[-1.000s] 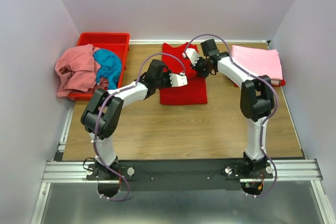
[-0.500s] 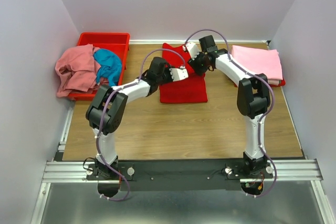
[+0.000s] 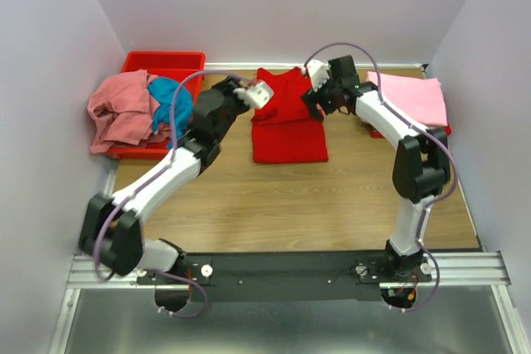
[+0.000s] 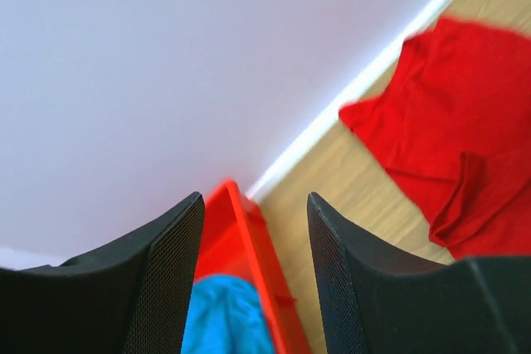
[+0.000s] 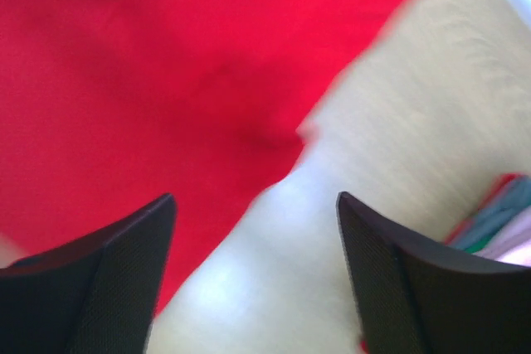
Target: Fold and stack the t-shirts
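Both claws are open and hold nothing: the left claw [image 3: 260, 93] and the right claw [image 3: 318, 80]. On the desk [image 3: 274, 196], the red t-shirt [image 3: 289, 126] lies partly folded in the middle. The left arm reaches out long and slanted, with its claw by the shirt's far left corner. The right arm bends at the elbow, with its claw by the far right corner. Far left, a pink t-shirt [image 3: 120, 109] and a blue t-shirt [image 3: 172, 104] hang over the red bin [image 3: 166, 62]. Far right sits a folded pink stack [image 3: 411, 97].
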Motion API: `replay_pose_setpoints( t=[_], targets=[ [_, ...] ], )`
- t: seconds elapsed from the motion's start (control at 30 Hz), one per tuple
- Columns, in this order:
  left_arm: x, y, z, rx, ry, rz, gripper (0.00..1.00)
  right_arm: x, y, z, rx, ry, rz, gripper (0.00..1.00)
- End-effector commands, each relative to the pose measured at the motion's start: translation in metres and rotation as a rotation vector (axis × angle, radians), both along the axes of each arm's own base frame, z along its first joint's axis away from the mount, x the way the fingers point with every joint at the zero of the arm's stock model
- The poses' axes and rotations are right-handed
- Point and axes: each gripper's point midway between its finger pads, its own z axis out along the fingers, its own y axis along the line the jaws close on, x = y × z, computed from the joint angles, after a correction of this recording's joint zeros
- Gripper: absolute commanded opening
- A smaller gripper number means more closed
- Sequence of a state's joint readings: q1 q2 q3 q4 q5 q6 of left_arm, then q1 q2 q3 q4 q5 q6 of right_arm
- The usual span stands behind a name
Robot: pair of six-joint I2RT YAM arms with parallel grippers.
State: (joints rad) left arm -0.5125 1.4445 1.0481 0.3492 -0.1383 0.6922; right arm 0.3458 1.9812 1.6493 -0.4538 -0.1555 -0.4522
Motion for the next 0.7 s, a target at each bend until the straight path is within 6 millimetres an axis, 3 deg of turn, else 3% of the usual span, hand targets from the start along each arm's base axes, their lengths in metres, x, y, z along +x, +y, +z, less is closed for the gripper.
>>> replay_pose_setpoints(
  t=[0.0, 0.03, 0.07, 0.2, 0.3, 0.5, 0.67],
  targets=[
    [-0.071, -0.025, -0.057, 0.172, 0.045, -0.356, 0.6, -0.08, 0.031, 0.016, 0.121, 0.045, 0.389, 0.9],
    [-0.08, -0.027, -0.069, 0.201, 0.048, -0.398, 0.6, -0.088, 0.032, 0.014, 0.132, 0.061, 0.403, 0.91],
    [-0.093, -0.026, -0.095, 0.233, 0.079, -0.442, 0.59, -0.098, 0.031, 0.003, 0.137, 0.095, 0.408, 0.91],
    [-0.103, -0.037, -0.099, 0.143, 0.116, -0.49, 0.57, -0.114, 0.028, -0.016, 0.168, 0.189, 0.369, 0.87],
    [-0.113, -0.043, -0.132, 0.069, 0.302, -0.501, 0.57, -0.128, 0.022, -0.034, 0.164, 0.253, 0.33, 0.85],
    [-0.142, -0.06, -0.171, 0.157, 0.335, -0.494, 0.6, -0.145, 0.002, -0.07, 0.07, 0.307, 0.312, 0.82],
    [-0.135, -0.064, -0.191, 0.216, 0.343, -0.486, 0.6, -0.142, -0.001, -0.084, 0.046, 0.332, 0.304, 0.79]
  ],
)
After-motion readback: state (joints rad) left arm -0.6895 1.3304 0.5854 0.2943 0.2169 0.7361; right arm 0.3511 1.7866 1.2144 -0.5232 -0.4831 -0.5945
